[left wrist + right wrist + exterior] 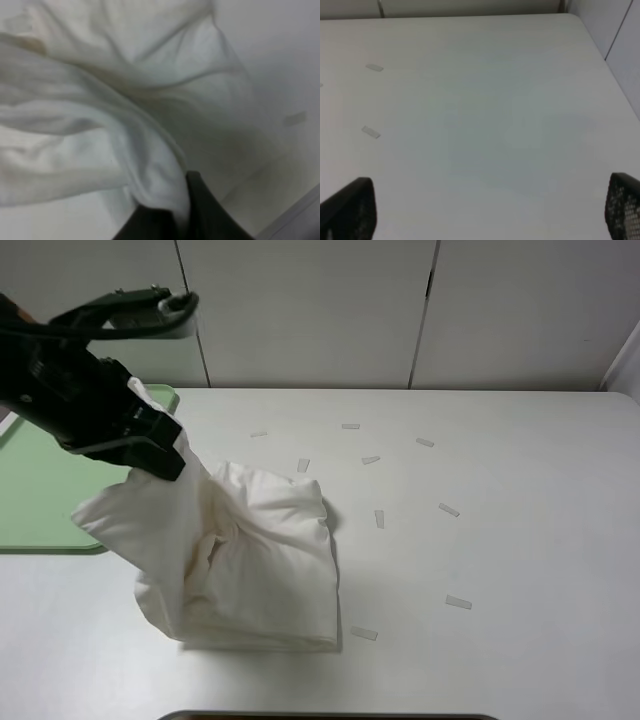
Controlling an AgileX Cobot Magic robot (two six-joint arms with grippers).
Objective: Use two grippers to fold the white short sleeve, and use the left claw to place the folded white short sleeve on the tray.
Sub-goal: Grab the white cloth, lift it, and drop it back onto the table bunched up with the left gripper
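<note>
Left claw holds white short sleeve between tray and paper strips.

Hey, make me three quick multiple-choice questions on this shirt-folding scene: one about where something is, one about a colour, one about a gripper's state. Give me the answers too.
1. In the high view, where does the tray lie?
A) at the left edge of the table
B) at its right edge
C) in its middle

2. What colour is the tray?
A) blue
B) pale green
C) red

3. How is the left gripper?
A) open and empty
B) shut on the white T-shirt
C) shut on the tray's rim

Answers:
1 A, it lies left of the T-shirt, cut off by the picture's left edge.
2 B, its flat surface is pale green.
3 B, part of the shirt hangs raised from its claw.
</note>
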